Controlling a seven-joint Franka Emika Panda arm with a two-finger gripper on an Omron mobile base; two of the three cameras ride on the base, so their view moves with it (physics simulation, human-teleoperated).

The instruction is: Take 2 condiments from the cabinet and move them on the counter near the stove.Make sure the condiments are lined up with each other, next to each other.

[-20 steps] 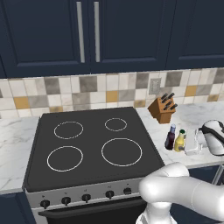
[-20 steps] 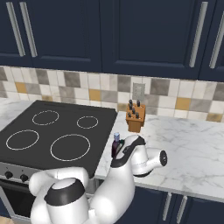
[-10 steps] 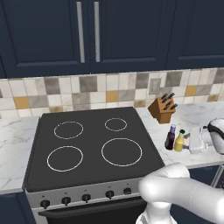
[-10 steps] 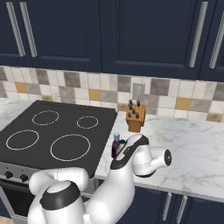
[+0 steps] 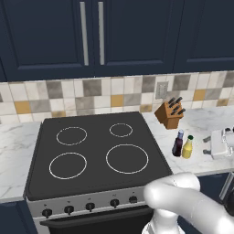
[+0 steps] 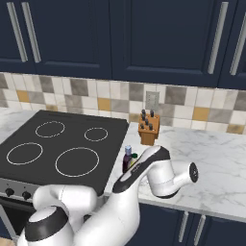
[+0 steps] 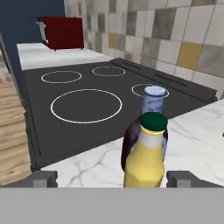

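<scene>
claw (image 7: 112, 178): spread wide, pinching nothing
yellow bottle (image 7: 145, 153): upright on the counter (image 5: 201, 132), dead ahead between the fingertips (image 7: 43, 178), apart from both
maroon bottle (image 7: 151, 117): right behind the yellow one, touching or nearly (can't tell which)
stove (image 5: 98, 151): edge just past the bottles
knife block (image 5: 169, 113): near the bottles, toward the wall
open room: bare marble around the claw

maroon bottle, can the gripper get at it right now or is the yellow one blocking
Probably not directly: in the hand view the yellow bottle stands right in front of the maroon bottle, between the open gripper and it.
</scene>
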